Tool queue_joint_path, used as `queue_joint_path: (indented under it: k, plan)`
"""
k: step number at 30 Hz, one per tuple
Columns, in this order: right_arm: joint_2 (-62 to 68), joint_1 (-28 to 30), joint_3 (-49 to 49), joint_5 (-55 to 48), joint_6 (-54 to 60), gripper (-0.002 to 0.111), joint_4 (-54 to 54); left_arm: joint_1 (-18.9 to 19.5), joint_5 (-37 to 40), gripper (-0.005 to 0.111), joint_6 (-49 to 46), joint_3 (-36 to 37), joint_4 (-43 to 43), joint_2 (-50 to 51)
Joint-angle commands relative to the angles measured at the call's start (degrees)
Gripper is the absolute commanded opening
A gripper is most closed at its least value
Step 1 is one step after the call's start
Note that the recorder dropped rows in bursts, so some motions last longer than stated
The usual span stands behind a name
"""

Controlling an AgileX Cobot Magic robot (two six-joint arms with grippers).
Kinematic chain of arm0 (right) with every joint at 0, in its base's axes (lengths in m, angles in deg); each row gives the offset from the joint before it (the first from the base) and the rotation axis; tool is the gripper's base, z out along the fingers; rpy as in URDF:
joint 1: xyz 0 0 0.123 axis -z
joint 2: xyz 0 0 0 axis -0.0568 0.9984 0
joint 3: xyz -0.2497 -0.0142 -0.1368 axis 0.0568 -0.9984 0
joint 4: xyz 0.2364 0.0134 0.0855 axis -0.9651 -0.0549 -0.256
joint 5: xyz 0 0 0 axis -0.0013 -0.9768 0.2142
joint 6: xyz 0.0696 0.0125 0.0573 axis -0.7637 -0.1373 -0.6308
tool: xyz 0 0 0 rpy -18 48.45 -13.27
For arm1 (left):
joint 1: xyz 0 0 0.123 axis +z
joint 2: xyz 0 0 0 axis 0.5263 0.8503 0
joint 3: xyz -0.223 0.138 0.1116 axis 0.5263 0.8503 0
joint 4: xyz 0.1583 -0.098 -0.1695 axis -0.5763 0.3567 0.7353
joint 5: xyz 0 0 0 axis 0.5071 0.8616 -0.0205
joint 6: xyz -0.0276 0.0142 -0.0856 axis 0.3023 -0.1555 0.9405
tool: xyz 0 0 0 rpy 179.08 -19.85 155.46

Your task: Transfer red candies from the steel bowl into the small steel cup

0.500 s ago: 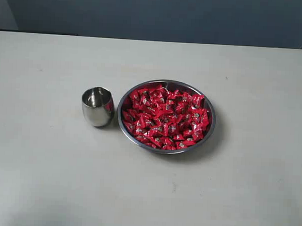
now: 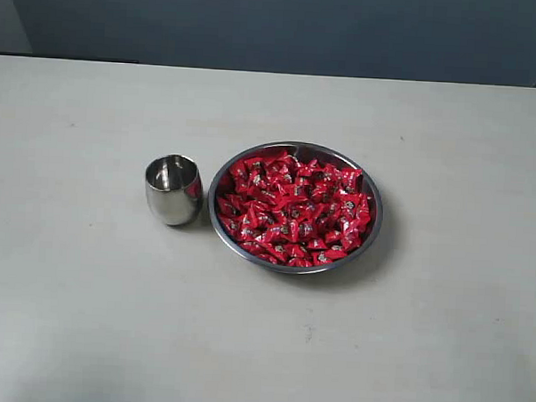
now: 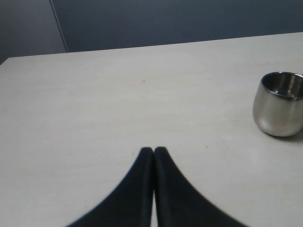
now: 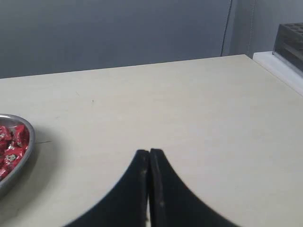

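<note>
1. Your left claw (image 3: 153, 151) and right claw (image 4: 149, 152) hang clenched, empty.
2. Beyond, candies (image 2: 294, 211) fill the bowl (image 2: 378, 219); the cup (image 2: 172, 190) stands just beside it on the table (image 2: 85, 318).
3. First pick not yet begun: open the right claw and reach for a candy.

Cup (image 2: 172, 190) left of bowl (image 2: 213, 203), perhaps touching

Left gripper (image 3: 154, 150) on my wrist feed: two black fingers (image 3: 137, 189), tips pressed flat together, seam between them tight. Outer edges flare wide in smooth curve toward base. Right gripper (image 4: 149, 152), same picture: black tapered pair, closed tip to tip, hairline pale gap showing nearer base. Both pointing forward, symmetric.
</note>
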Motion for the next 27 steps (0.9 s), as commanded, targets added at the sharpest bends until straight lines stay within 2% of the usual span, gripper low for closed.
queue_joint_path:
  k: [1, 12, 21, 27]
  plan:
    - [1.5, 0.2, -0.1, 0.7, -0.1, -0.001, 0.0, -0.5, -0.3, 0.0, 0.1, -0.5, -0.1, -0.3]
    - [7.8, 0.2, 1.7, 1.0, -0.1, -0.001, 0.0, -0.5, -0.3, 0.0, 0.1, -0.5, -0.1, -0.3]
    - [17.6, 0.2, 11.8, 1.0, -0.1, -0.001, 0.0, -0.5, -0.3, 0.0, 0.1, -0.5, -0.1, -0.3]
    - [29.9, 0.2, 23.1, 1.0, -0.1, -0.001, 0.0, -0.5, -0.3, 0.0, 0.1, -0.5, -0.1, -0.3]
